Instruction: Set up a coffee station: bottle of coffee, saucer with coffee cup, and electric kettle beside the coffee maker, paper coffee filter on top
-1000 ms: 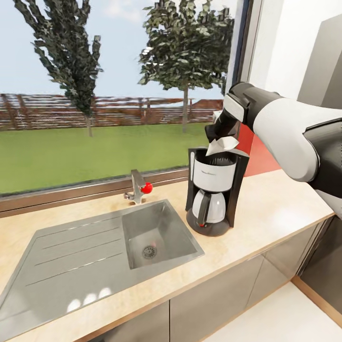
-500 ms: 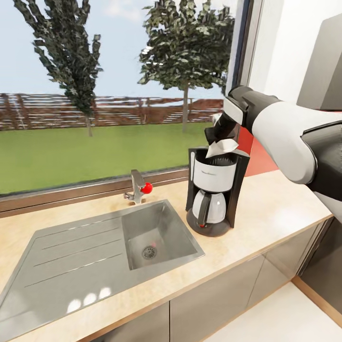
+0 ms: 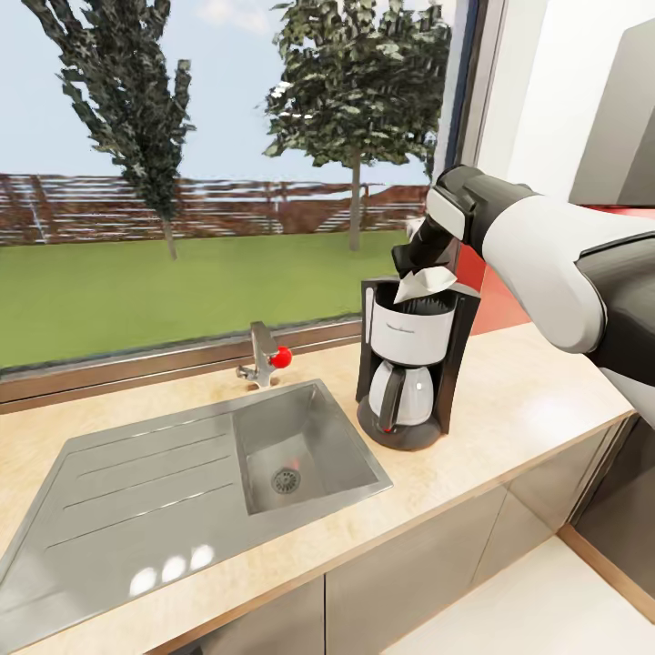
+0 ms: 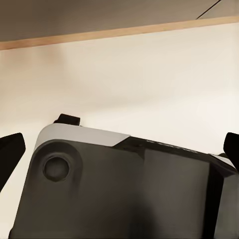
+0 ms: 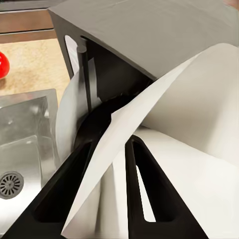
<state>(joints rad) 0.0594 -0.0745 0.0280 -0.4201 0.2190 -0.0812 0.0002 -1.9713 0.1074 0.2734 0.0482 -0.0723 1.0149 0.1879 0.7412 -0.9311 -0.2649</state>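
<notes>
Your right gripper [image 3: 420,269] is pinched onto the paper coffee filter [image 3: 424,285], which hangs just above the top of the coffee maker [image 3: 411,364] on the countertop [image 3: 509,400]. The filter looks feather-light and floppy (easily creased, I'd judge), so keep hold of its edge. Your left gripper [image 4: 119,149] has its fingers spread wide, holding nothing.

Brushed steel sink [image 3: 136,496], matt wood-grain countertop [image 3: 528,400], thin paper filter [image 3: 424,284]

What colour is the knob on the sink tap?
Red. The tap knob shows best in the head view, behind the steel sink.
</notes>
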